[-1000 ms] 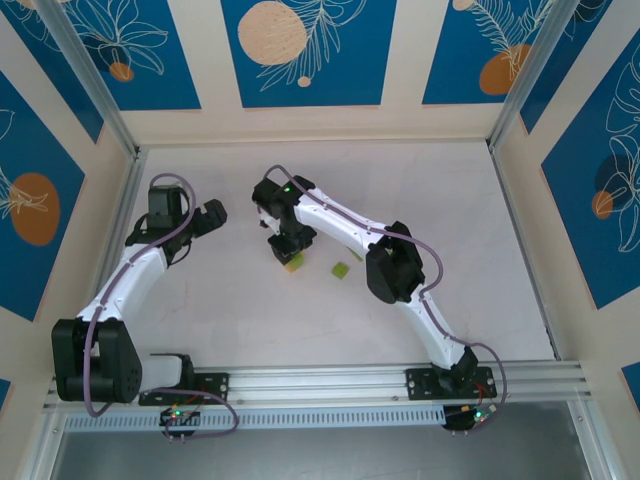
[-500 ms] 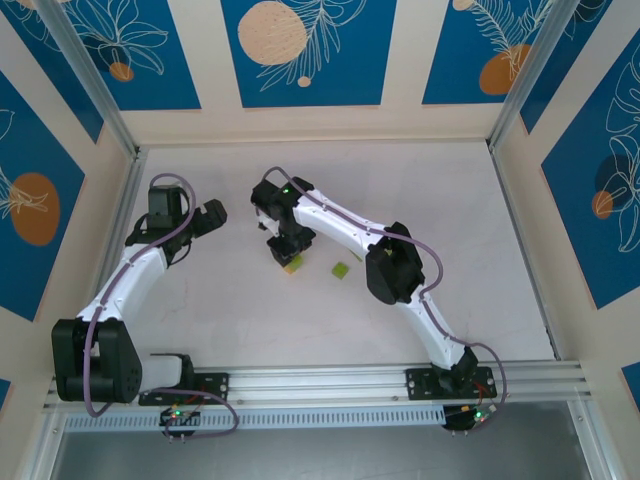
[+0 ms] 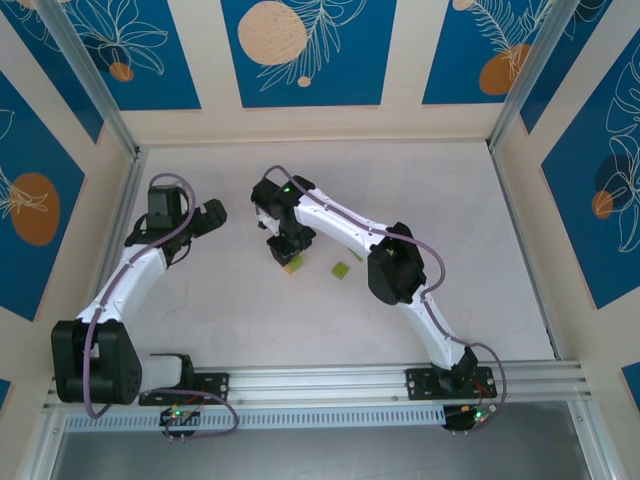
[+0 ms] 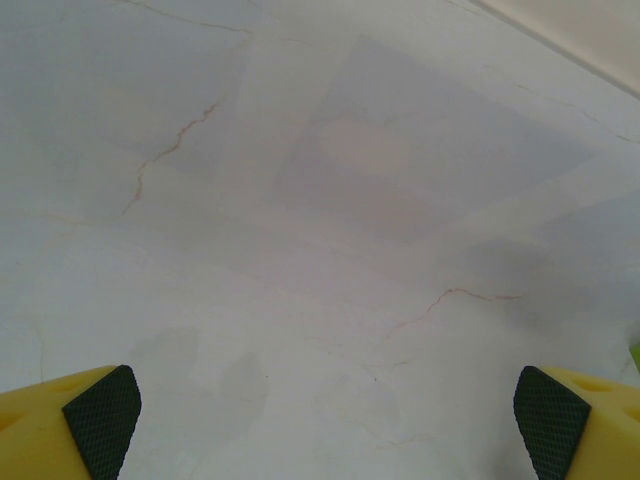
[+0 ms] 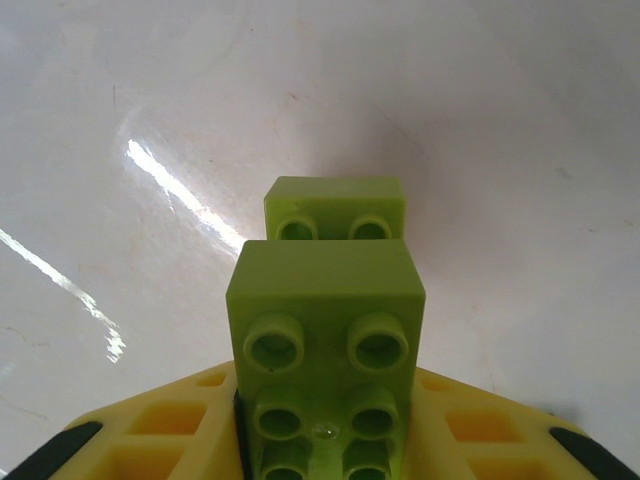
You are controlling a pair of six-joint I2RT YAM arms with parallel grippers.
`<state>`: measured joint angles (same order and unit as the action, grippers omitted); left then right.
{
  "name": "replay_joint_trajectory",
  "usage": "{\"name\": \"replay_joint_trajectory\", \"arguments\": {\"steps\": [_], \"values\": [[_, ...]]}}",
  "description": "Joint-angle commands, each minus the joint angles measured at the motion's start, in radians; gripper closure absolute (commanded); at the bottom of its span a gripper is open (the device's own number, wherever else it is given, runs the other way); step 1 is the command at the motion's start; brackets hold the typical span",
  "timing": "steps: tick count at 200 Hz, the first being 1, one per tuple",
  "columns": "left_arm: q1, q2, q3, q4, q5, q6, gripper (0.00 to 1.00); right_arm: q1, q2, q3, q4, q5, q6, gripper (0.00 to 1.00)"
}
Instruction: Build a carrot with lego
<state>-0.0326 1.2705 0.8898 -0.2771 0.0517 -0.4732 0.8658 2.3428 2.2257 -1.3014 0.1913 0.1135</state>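
Observation:
My right gripper [image 5: 325, 445] is shut on a lime-green lego brick [image 5: 325, 340], studs toward the camera. Just beyond it a second lime-green brick [image 5: 335, 208] sits low on the table; I cannot tell whether the two are joined. From above, the right gripper [image 3: 288, 250] points down at the held green brick [image 3: 292, 264] near the table's middle. A loose lime-green brick [image 3: 341, 270] lies a little to its right. My left gripper [image 3: 213, 214] hangs to the left, apart from the bricks; in its wrist view the left gripper [image 4: 325, 425] is open over bare table.
The white table [image 3: 450, 220] is walled by cream panels with metal posts at the sides. The arm bases sit on a rail [image 3: 320, 385] along the near edge. The right arm's elbow [image 3: 395, 270] rises just right of the loose brick.

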Motion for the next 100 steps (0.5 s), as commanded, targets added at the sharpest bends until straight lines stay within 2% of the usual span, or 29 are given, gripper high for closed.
{"name": "replay_joint_trajectory", "arguments": {"steps": [1,100], "values": [[0.014,-0.020,-0.005,-0.004,-0.008,-0.005,0.01,0.002,0.000,0.035,-0.045,-0.018,-0.028,0.64],[0.014,-0.014,-0.005,-0.004,-0.010,-0.003,0.02,0.002,0.046,0.060,-0.044,-0.021,-0.027,0.63]]}}
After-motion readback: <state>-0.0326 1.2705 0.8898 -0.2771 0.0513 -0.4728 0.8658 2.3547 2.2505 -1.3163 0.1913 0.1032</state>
